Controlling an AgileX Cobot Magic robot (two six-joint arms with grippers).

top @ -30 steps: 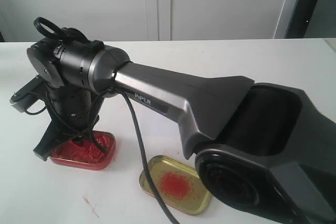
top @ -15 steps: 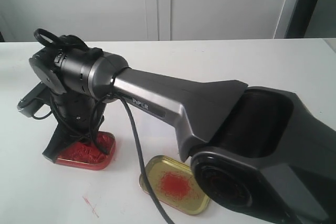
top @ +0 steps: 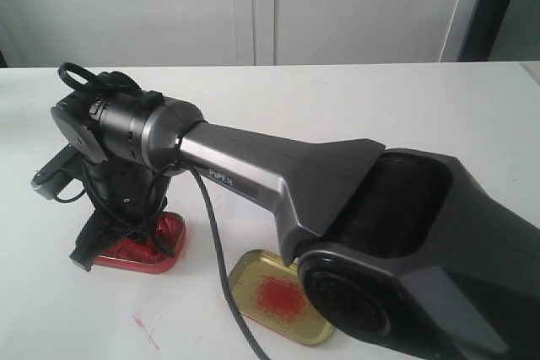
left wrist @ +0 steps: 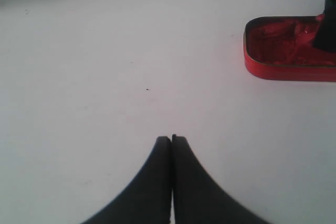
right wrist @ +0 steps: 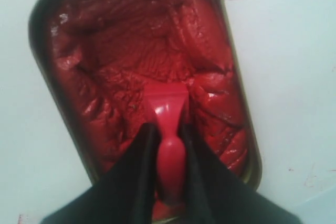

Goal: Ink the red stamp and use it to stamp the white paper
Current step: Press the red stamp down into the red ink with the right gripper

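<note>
Two shallow metal pieces with rounded corners lie on the smooth white table point(top: 354, 99): a red-walled tin point(top: 175, 233) packed with lumpy, glossy red paste, and a gold lid point(top: 240, 274) near it but apart, with a grainy red smear at its centre. Right gripper point(right wrist: 169, 127) points down into the tin, its matte black fingers point(right wrist: 137, 156) clamped on the rounded knob of the red stamp point(right wrist: 167, 100). The stamp is smooth plastic, its square base low over the furrowed paste; contact unclear. Left gripper point(left wrist: 171, 139) has its tapered black fingers pressed together, holding nothing, over bare table beside the tin. A thin red streak point(top: 145, 330) marks the tabletop.
</note>
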